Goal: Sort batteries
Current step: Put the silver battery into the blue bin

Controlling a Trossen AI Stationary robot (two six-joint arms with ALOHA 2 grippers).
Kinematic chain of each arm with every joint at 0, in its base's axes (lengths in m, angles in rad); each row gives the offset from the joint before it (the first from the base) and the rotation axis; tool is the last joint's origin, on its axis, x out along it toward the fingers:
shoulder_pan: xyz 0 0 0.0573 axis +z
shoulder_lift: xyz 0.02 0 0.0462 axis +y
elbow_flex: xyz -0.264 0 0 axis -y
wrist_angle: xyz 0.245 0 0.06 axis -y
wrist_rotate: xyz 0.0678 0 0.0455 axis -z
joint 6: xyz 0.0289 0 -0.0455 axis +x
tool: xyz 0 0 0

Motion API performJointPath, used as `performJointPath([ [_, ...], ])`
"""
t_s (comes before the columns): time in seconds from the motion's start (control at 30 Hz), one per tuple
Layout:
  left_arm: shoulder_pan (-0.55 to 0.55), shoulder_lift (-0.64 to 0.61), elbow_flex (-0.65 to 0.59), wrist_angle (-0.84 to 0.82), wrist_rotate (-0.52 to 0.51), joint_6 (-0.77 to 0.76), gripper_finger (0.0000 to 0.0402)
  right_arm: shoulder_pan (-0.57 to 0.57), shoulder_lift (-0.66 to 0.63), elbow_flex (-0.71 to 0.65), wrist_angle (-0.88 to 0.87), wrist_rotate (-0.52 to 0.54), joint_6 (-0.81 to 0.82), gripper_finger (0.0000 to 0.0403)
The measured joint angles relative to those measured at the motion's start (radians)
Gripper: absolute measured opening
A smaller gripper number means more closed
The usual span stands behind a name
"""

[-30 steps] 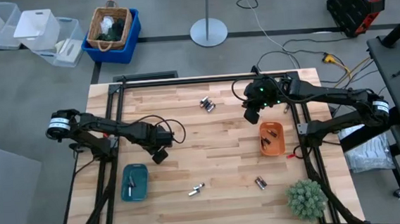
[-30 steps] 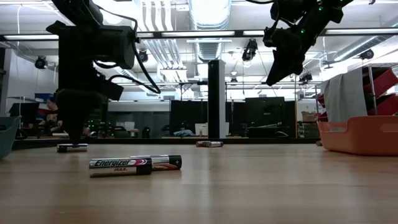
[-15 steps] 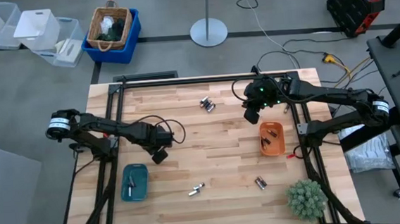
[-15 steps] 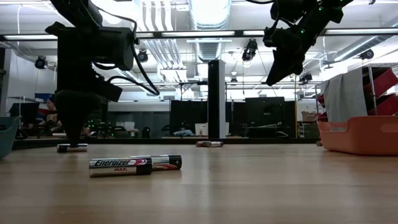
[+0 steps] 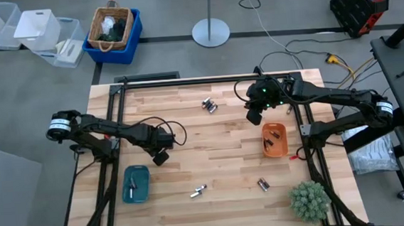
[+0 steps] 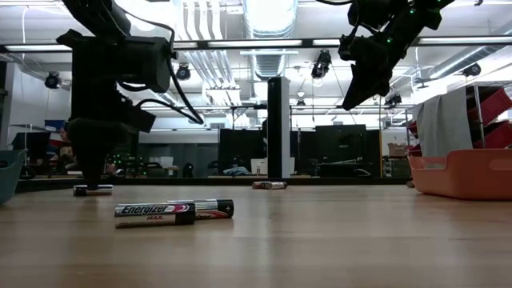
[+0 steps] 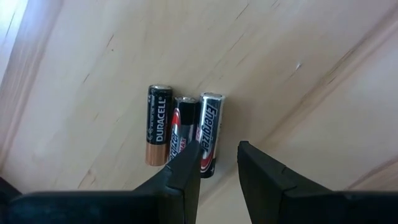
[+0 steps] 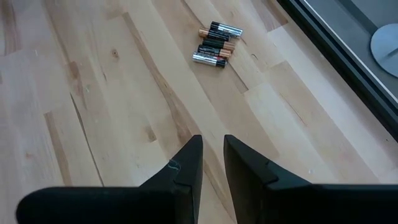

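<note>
Left gripper [image 5: 160, 158] hangs low over the left-middle of the wooden table [image 5: 218, 137], near the teal tray [image 5: 136, 184]. Its fingers [image 7: 184, 168] are slightly spread with a narrow gap, holding nothing. Right under them, three batteries [image 7: 183, 132] lie side by side, touching.

Right gripper [image 5: 253, 116] is raised above the table beside the orange tray [image 5: 274, 139], fingers [image 8: 187, 167] close together with a thin gap, holding nothing. A cluster of batteries [image 8: 216, 45] lies ahead of it near the far edge.

More batteries: a pair [image 5: 198, 191] near the front middle, another pair [image 5: 263, 185] front right, some inside the orange tray. A small green plant [image 5: 309, 200] sits at the front right corner.
</note>
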Motion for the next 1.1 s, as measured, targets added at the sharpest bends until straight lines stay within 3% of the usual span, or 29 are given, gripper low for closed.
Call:
performJointPath([
  [1.1, -0.002, 0.0, -0.045, 0.092, 0.032, -0.003, 0.0087, 0.0, 0.0, 0.0, 0.0, 0.0, -0.002, 0.0059],
])
